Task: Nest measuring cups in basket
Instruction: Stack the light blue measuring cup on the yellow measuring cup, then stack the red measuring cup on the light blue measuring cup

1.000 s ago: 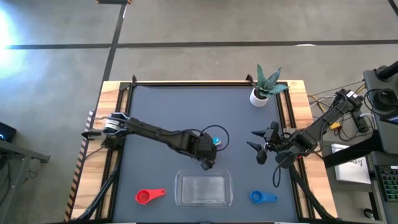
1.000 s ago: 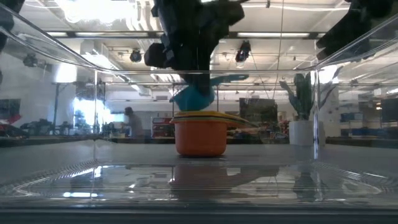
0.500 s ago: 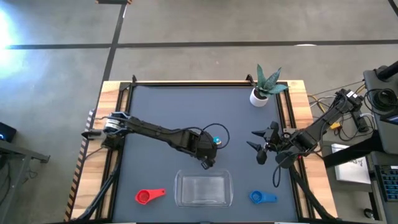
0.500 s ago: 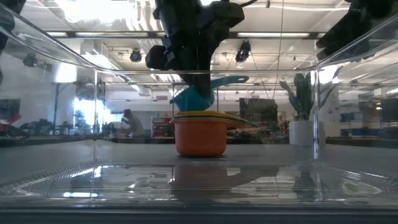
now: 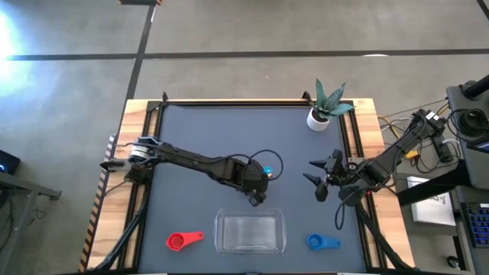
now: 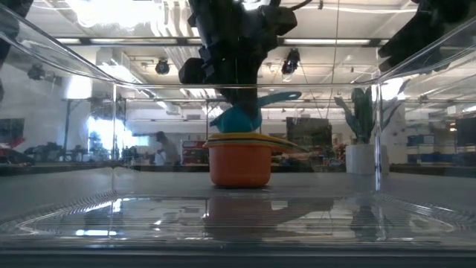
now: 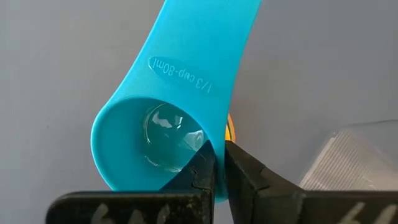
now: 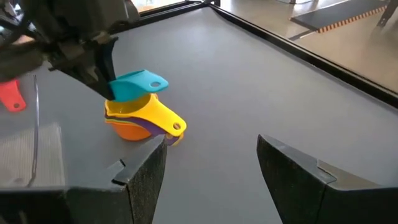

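Teal cup (image 6: 239, 117) shifts slightly rightward with left gripper (image 7: 217, 168), clenched on cup rim, above nested stack (image 8: 140, 118) on tabletop (image 5: 199, 137) behind basket (image 5: 250, 233). Lower level, centred, then release. Right gripper (image 8: 211, 165) waits, fingers spread.

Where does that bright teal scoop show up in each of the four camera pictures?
High view: the teal measuring cup peeks out beside the left gripper, mid-table.
Low view: centre, tilted atop the orange cup, seen through the basket.
Left wrist view: it fills the picture, rim pinched by the gripper's fingers.
Right wrist view: upper left, on the cup stack.
Shared landmark: the stack of nested cups beneath it.
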Robot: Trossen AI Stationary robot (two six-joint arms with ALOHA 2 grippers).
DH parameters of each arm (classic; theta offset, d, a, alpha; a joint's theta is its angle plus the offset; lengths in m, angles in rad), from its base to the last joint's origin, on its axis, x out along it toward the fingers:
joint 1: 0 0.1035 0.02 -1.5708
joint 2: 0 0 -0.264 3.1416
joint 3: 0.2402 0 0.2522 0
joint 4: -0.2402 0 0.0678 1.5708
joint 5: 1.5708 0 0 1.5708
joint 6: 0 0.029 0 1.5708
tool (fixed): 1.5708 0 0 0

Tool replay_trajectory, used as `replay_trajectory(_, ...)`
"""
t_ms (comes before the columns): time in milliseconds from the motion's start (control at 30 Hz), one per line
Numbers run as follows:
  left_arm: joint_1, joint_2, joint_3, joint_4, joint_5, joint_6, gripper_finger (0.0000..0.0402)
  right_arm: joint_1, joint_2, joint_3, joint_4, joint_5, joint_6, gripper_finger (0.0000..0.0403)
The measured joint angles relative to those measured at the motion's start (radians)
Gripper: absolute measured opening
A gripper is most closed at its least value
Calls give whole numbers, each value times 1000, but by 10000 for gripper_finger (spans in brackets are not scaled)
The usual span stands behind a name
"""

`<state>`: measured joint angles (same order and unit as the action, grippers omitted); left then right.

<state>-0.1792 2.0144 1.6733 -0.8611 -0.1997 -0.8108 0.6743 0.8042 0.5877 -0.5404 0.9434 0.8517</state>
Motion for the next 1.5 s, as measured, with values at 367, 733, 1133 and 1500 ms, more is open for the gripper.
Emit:
replay_trajectory(367,9,35,0,5,7,16,28,0,-10,0,0,-8,12,237)
replay_trajectory(733,9,35,23,26,64,71,127,0,-10,0,-1,-8,2,237)
replay_trajectory(1133,-132,30,344,-308,-154,272,172,0,-10,0,-4,-38,2,237)
replay_trajectory(1500,-322,-126,179,-564,-195,114,172,0,-10,0,-1,-61,15,237)
